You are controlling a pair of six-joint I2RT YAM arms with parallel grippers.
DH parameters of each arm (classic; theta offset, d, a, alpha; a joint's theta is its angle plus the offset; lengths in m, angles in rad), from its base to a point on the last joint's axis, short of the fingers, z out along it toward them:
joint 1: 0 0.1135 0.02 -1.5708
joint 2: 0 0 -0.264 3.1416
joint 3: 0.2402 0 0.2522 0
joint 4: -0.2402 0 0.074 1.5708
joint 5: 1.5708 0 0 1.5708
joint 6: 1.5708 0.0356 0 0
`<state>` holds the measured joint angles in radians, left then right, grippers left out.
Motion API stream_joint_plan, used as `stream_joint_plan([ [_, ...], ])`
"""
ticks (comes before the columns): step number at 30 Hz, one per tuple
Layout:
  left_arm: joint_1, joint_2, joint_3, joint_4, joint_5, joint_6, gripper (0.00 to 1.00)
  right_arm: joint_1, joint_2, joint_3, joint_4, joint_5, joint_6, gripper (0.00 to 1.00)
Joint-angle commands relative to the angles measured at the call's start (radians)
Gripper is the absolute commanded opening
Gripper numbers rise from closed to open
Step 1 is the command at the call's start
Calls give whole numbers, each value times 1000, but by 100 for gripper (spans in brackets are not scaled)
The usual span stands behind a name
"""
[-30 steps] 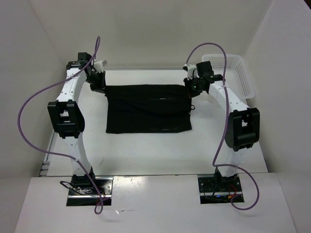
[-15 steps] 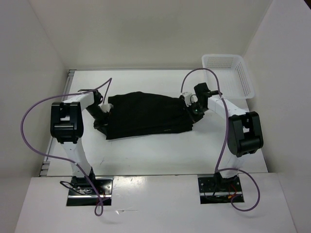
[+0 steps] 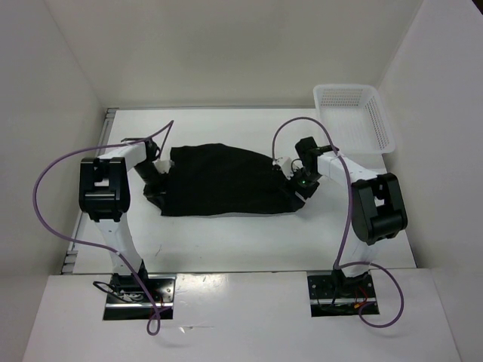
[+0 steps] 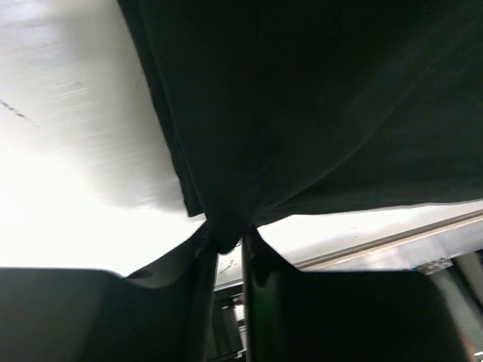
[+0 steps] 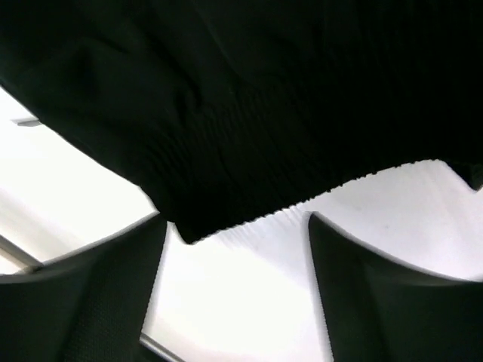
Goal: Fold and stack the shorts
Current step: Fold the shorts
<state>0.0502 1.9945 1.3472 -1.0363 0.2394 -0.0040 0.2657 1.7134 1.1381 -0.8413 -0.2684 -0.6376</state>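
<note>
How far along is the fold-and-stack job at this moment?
Done: the shorts appear doubled over on the table, far edge rumpled. In hand: the left gripper is shut on their left edge; the right gripper is open, the cloth's ribbed edge clear of its fingers. Left: the left release, tidying or another fold, then stacking.

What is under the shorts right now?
Only white table shows around the shorts. What lies directly beneath them is covered, though it is likely the same table.
</note>
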Motion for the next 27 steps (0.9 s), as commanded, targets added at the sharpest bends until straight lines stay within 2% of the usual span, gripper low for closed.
stream_joint_plan([
  [1,7,-19,13,-8,-32,4,28,-3,-55,0,-41,53,-33,84],
  [4,17,-65,26,-8,-32,4,35,-3,-107,95,-73,121,-51,83],
  [7,56,-114,113,1,-19,4,42,-13,-165,202,-82,133,-51,69],
  [8,56,-125,142,13,-5,4,44,-13,-175,221,-73,133,-51,57],
  [11,56,-126,264,65,72,4,50,98,-175,252,37,146,50,36],
  [12,56,-99,295,87,87,4,50,128,-163,252,66,146,76,23],
  [15,18,-5,394,157,65,4,50,201,-111,252,229,126,208,11],
  [16,7,22,418,172,34,4,50,201,-88,252,304,115,261,9],
  [20,-18,159,533,261,43,4,51,201,105,269,412,153,354,5],
  [21,-33,177,553,272,43,4,51,190,133,278,425,169,368,2],
  [24,-73,248,621,272,23,4,51,179,221,287,436,222,403,0],
  [27,-98,283,612,308,-18,4,51,158,265,276,427,254,429,0],
])
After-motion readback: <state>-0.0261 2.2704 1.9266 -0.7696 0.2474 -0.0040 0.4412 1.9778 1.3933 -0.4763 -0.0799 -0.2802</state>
